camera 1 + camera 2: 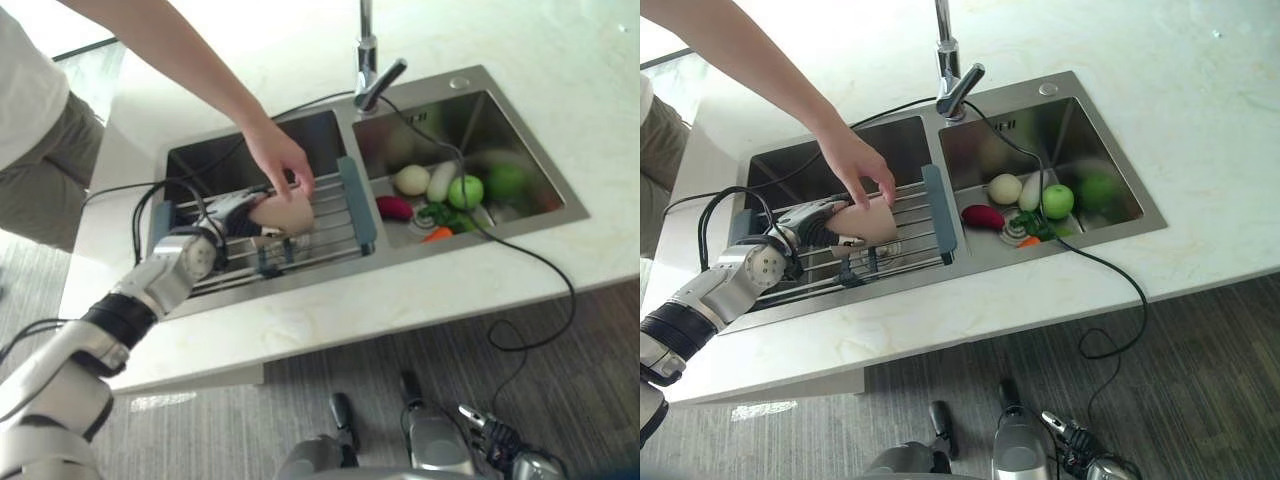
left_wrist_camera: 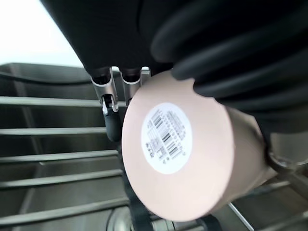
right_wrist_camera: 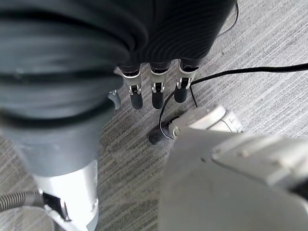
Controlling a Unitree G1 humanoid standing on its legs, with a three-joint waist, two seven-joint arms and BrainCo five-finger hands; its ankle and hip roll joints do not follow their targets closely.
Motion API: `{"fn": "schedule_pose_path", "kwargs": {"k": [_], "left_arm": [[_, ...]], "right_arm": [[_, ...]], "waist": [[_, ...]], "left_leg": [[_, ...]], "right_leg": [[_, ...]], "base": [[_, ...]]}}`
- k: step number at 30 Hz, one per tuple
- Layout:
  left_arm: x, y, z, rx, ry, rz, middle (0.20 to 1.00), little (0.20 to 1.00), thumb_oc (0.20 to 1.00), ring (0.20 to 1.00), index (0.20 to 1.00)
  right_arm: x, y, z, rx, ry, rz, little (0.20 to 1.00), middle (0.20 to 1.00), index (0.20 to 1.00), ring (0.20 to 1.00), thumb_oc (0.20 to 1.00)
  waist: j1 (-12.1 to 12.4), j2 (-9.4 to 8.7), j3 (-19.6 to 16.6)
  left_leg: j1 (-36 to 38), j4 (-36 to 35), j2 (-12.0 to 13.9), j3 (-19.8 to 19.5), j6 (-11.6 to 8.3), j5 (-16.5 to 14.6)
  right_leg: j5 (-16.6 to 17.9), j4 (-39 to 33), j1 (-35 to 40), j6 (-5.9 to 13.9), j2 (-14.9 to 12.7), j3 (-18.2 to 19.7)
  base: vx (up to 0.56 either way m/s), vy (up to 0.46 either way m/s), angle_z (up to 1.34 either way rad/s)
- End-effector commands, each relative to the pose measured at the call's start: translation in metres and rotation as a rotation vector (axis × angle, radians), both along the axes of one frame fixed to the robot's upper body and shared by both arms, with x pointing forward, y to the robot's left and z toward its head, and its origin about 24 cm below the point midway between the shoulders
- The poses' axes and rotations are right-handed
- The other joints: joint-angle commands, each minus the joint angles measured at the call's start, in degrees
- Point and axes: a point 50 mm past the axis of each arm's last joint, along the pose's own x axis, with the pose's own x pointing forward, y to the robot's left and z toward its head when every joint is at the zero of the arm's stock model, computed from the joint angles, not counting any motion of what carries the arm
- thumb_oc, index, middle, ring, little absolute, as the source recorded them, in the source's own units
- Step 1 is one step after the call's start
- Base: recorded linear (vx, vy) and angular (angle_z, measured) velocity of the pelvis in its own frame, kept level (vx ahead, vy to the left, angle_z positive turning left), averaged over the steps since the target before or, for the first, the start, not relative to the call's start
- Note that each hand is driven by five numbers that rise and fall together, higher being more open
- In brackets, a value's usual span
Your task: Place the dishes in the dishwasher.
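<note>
A beige cup (image 1: 285, 213) lies on its side just above the wire rack (image 1: 335, 235) that spans the left sink basin. My left hand (image 1: 232, 212) is shut on the cup from the left. In the left wrist view the cup's base (image 2: 187, 159), with a white label, faces the camera. A person's hand (image 1: 280, 160) reaches in from the upper left and grips the same cup from above. My right hand (image 3: 156, 91) hangs low over the floor, its fingers straight and holding nothing.
The double steel sink (image 1: 455, 85) is set in a white counter. Its right basin holds a green apple (image 1: 465, 190), an onion (image 1: 411, 180) and other vegetables. The faucet (image 1: 372, 70) stands at the back. The person stands at the far left.
</note>
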Motion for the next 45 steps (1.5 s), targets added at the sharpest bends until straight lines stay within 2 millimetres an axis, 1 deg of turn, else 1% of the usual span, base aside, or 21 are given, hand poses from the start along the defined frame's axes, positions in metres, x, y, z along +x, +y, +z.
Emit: {"fn": "schedule_pose_path", "kwargs": {"k": [1,3,4,11,21,29,32,33,34,36,38,45], "left_arm": [[0.002,0.010,0.048,-0.003,-0.341,0.030,0.200,0.200,0.200,0.200,0.200],[-0.001,0.008,0.048,-0.028,-0.379,0.022,0.200,0.200,0.200,0.200,0.200],[-0.003,0.005,0.044,-0.038,-0.389,0.010,0.200,0.200,0.200,0.200,0.200],[-0.009,-0.006,0.031,-0.066,-0.382,0.011,0.200,0.200,0.200,0.200,0.200],[-0.014,-0.004,0.025,-0.117,-0.401,0.046,0.200,0.200,0.200,0.200,0.200],[-0.017,-0.004,0.025,-0.159,-0.443,0.068,0.200,0.200,0.200,0.200,0.200],[-0.018,-0.001,0.024,-0.186,-0.443,0.092,0.200,0.200,0.200,0.200,0.200],[-0.018,0.000,0.023,-0.221,-0.440,0.109,0.357,0.357,0.357,0.357,0.357],[-0.018,0.000,0.022,-0.231,-0.437,0.114,1.000,1.000,1.000,1.000,1.000],[-0.017,-0.001,0.017,-0.252,-0.391,0.128,1.000,1.000,1.000,1.000,1.000],[-0.017,-0.004,0.014,-0.266,-0.392,0.128,1.000,1.000,1.000,1.000,1.000],[-0.019,-0.003,0.016,-0.303,-0.427,0.131,1.000,1.000,1.000,1.000,1.000]], "right_arm": [[-0.031,0.002,-0.008,-0.021,0.079,-0.022,1.000,1.000,1.000,1.000,1.000],[-0.036,0.005,-0.010,-0.019,0.094,-0.027,1.000,1.000,1.000,1.000,1.000],[-0.038,0.007,-0.011,-0.015,0.103,-0.035,1.000,1.000,1.000,1.000,1.000],[-0.045,0.014,-0.015,-0.010,0.131,-0.046,1.000,1.000,1.000,1.000,1.000],[-0.057,0.016,-0.018,-0.006,0.180,-0.032,1.000,1.000,1.000,1.000,1.000],[-0.063,0.016,-0.019,-0.003,0.205,-0.037,1.000,1.000,1.000,1.000,1.000],[-0.066,0.016,-0.020,-0.002,0.214,-0.029,1.000,1.000,1.000,1.000,1.000],[-0.066,0.016,-0.020,-0.001,0.215,-0.029,1.000,1.000,1.000,1.000,1.000],[-0.067,0.016,-0.020,-0.001,0.215,-0.029,1.000,1.000,1.000,1.000,1.000],[-0.066,0.015,-0.020,-0.001,0.215,-0.028,1.000,1.000,1.000,1.000,1.000],[-0.065,0.016,-0.020,0.000,0.215,-0.027,1.000,1.000,1.000,1.000,1.000],[-0.068,0.014,-0.020,-0.004,0.228,-0.018,1.000,1.000,1.000,1.000,1.000]], "waist": [[0.8,-0.53,-4.8],[1.1,-0.80,-5.8],[1.4,-1.09,-6.4],[2.2,-1.85,-8.7],[3.0,-3.06,-11.0],[3.5,-3.63,-12.0],[3.5,-3.75,-12.5],[3.5,-3.79,-12.6],[3.5,-3.79,-12.6],[3.6,-3.83,-12.7],[3.7,-3.89,-12.7],[3.7,-3.98,-13.0]], "left_leg": [[1.1,0.3,-0.4,-1.9,-1.65,-3.5],[1.7,0.3,-0.1,-1.8,-1.71,-3.6],[2.2,0.3,0.1,-1.8,-1.73,-3.6],[4.2,0.3,0.4,-1.9,-1.55,-4.4],[6.3,0.3,0.3,-2.1,-0.86,-5.3],[7.1,0.3,0.1,-2.6,-0.46,-5.6],[7.4,0.3,-0.1,-2.8,-0.32,-5.8],[7.5,0.3,-0.1,-2.8,-0.25,-5.9],[7.5,0.3,-0.1,-2.8,-0.24,-5.9],[7.5,0.3,-0.2,-2.9,-0.14,-5.9],[7.6,0.3,-0.2,-3.0,-0.06,-6.0],[7.7,0.3,-0.3,-3.0,0.03,-6.2]], "right_leg": [[-0.5,0.0,0.6,5.37,-4.7,-3.7],[-0.8,0.0,1.3,5.18,-4.5,-4.0],[-1.1,0.0,1.9,4.99,-4.4,-4.3],[-2.2,0.0,4.3,4.57,-3.9,-5.3],[-2.9,0.0,6.8,4.31,-3.3,-5.9],[-2.9,0.0,7.7,4.08,-3.0,-6.2],[-3.0,0.0,8.0,4.05,-2.9,-6.3],[-3.0,0.0,8.1,4.04,-2.9,-6.3],[-3.0,0.0,8.1,4.04,-2.9,-6.3],[-3.0,0.0,8.2,3.99,-2.8,-6.3],[-3.0,0.0,8.3,3.95,-2.8,-6.4],[-3.2,0.0,8.3,3.90,-2.6,-6.5]], "base": [[0.03,-0.024,0.13],[0.02,-0.020,0.12],[0.03,-0.021,0.18],[0.02,-0.003,0.08],[0.00,0.011,0.05],[0.00,0.000,0.00],[0.00,0.000,0.00],[0.00,0.000,0.00],[0.00,0.000,0.00],[0.00,0.000,0.00],[0.00,0.000,0.00],[0.00,0.000,0.00]]}}
